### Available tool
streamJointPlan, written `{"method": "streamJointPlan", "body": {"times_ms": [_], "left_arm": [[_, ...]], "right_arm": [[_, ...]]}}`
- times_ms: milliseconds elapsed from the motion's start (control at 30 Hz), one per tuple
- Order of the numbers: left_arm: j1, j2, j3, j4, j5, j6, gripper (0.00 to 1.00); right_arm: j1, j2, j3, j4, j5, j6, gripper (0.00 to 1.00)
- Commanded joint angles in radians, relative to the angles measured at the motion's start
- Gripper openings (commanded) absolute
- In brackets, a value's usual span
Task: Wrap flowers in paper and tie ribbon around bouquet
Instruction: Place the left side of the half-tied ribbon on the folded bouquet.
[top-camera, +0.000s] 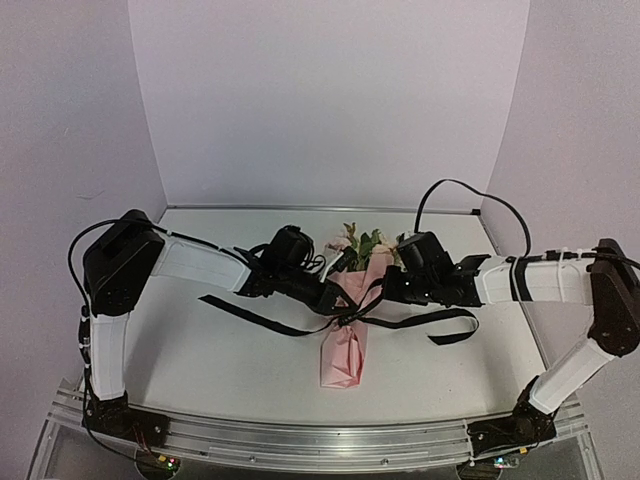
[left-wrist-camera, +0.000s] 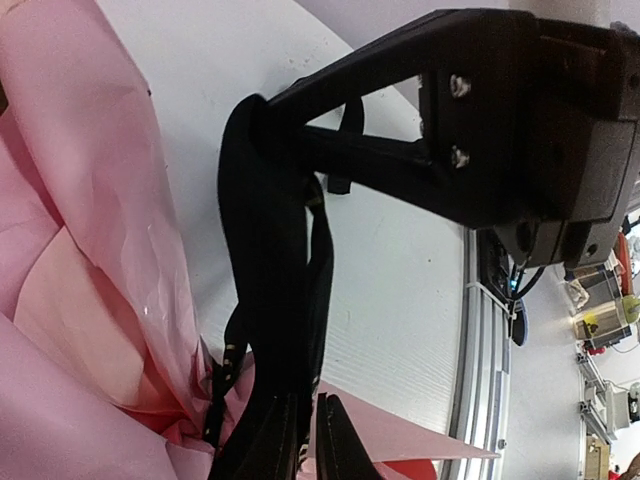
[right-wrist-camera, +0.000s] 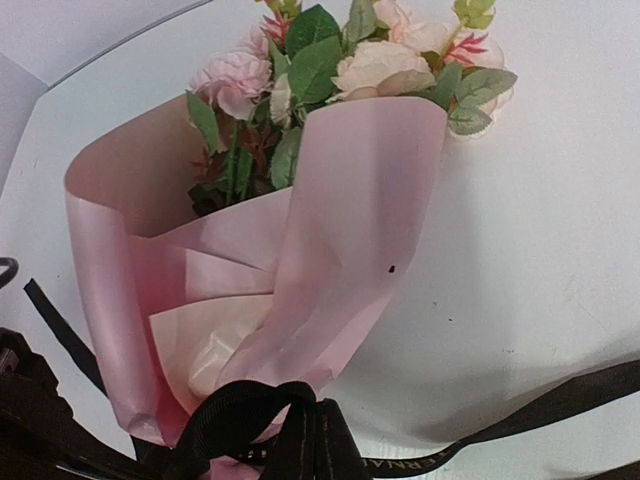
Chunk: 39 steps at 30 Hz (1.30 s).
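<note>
The bouquet (top-camera: 344, 345) lies mid-table: pink paper (right-wrist-camera: 340, 230) rolled into a cone, with the flowers (right-wrist-camera: 380, 65) and their green leaves at its far, wide end (top-camera: 360, 243). The black lettered ribbon (top-camera: 345, 318) circles the cone's waist, and its tails trail left (top-camera: 250, 312) and right (top-camera: 445, 325). My left gripper (left-wrist-camera: 305, 398) sits just left of the waist (top-camera: 335, 295), its jaws pinched on a strand of ribbon (left-wrist-camera: 270, 250). My right gripper (right-wrist-camera: 315, 408) is at the waist's right side (top-camera: 378, 292), shut on a ribbon loop (right-wrist-camera: 225, 410).
An aluminium rail (top-camera: 320, 440) runs along the table's near edge. White walls (top-camera: 330, 100) close in the back and sides. The right arm's cable (top-camera: 470, 195) arcs above the table. In the left wrist view the right gripper's body (left-wrist-camera: 500, 120) hangs close overhead.
</note>
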Motion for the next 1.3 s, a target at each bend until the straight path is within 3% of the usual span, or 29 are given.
{"method": "streamJointPlan", "body": {"times_ms": [0, 233, 467, 1000, 1267], "left_arm": [[-0.005, 0.004, 0.055, -0.02, -0.047, -0.009, 0.13], [-0.006, -0.007, 0.054, -0.026, -0.052, 0.004, 0.31], [-0.007, -0.005, 0.061, -0.045, -0.033, 0.029, 0.4], [-0.055, 0.006, 0.116, -0.182, -0.166, 0.159, 0.38], [-0.077, 0.015, 0.131, -0.214, -0.212, 0.209, 0.26]], "right_arm": [[-0.028, 0.02, 0.04, -0.012, -0.018, 0.051, 0.0], [-0.033, 0.037, 0.072, -0.034, -0.062, 0.053, 0.0], [-0.034, 0.037, 0.082, -0.055, -0.064, 0.059, 0.0], [-0.031, -0.014, 0.082, -0.169, -0.061, 0.143, 0.0], [-0.032, -0.005, 0.114, -0.192, -0.067, 0.148, 0.0]]}}
